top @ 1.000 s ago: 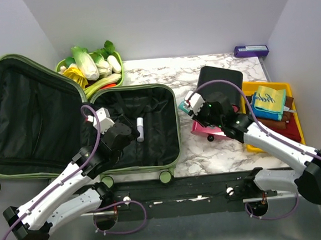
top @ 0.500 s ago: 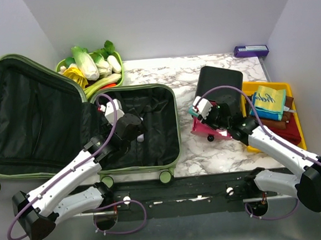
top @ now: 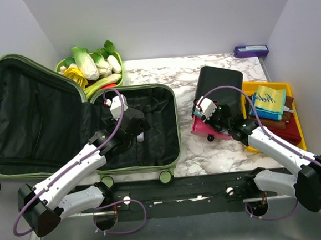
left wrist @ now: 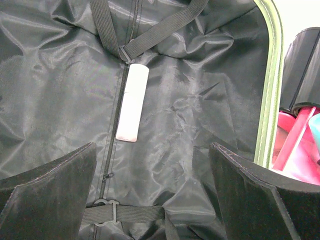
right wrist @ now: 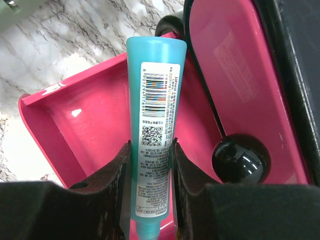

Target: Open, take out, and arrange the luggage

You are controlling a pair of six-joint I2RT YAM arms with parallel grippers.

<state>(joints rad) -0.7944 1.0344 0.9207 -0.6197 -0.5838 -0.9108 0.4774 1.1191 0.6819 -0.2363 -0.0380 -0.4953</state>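
Observation:
The pale green luggage lies open at the left, its black lining showing. A small white tube lies on the lining under a strap; it also shows in the top view. My left gripper is open and empty above the lining, just short of the white tube. My right gripper is shut on a teal tube and holds it over the pink tray of the black box, to the right of the luggage.
A green bowl of toy vegetables stands behind the luggage. A yellow tray with folded cloths sits at the right. A purple box lies at the back right. A black ball on a stalk rests in the pink tray.
My left gripper has moved further over the luggage's lower half, toward the white tube. My right gripper has carried the teal tube rightward to above the pink tray.

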